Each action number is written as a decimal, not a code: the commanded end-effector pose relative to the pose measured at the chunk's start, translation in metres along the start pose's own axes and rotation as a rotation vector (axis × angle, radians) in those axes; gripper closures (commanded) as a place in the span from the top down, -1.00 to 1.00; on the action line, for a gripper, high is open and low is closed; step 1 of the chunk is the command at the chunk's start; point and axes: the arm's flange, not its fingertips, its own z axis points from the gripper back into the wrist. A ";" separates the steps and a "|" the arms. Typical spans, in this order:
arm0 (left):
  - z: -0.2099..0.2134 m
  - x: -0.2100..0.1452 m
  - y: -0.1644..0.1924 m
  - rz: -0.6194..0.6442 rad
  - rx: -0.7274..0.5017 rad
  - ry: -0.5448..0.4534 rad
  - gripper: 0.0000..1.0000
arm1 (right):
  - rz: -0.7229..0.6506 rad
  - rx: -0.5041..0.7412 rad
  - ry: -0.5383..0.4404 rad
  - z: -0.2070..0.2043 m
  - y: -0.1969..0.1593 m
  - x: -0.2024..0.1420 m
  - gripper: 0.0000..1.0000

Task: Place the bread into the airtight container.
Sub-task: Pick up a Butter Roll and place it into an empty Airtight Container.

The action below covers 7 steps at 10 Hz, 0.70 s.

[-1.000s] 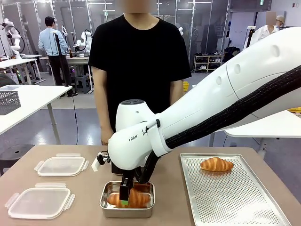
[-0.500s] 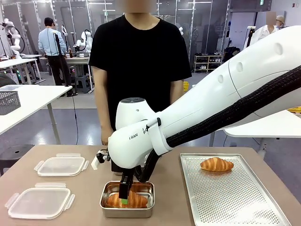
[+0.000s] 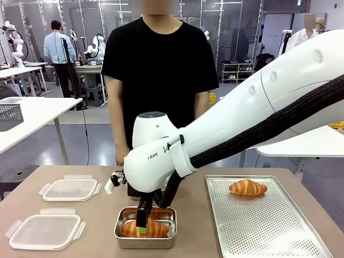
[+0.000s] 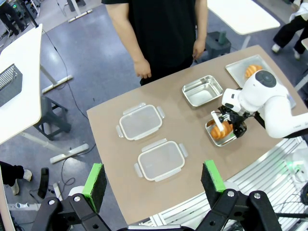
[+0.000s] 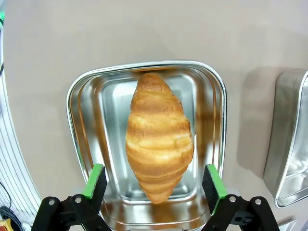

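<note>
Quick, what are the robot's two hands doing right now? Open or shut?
Left gripper: open, holding nothing.
Right gripper: open, above the croissant, not gripping it.

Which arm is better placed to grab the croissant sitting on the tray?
Right. The right gripper, open, hovers over the filled container, beside the tray holding that croissant. The left gripper hangs high, open, nearer the lids.

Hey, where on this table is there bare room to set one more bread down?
Most of the tray nearer the robot than the lone croissant is bare. So is the table strip between the near lid and the container. Crowded: the container, with the placed croissant under the right fingers.
</note>
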 end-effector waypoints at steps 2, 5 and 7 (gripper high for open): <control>0.001 0.000 0.000 0.002 -0.003 -0.001 1.00 | 0.001 -0.003 -0.001 0.001 0.001 0.001 1.00; 0.001 0.000 0.000 0.002 -0.003 -0.001 1.00 | 0.001 -0.003 -0.001 0.001 0.001 0.001 1.00; 0.001 0.000 0.000 0.002 -0.003 -0.001 1.00 | 0.001 -0.003 -0.001 0.001 0.001 0.001 1.00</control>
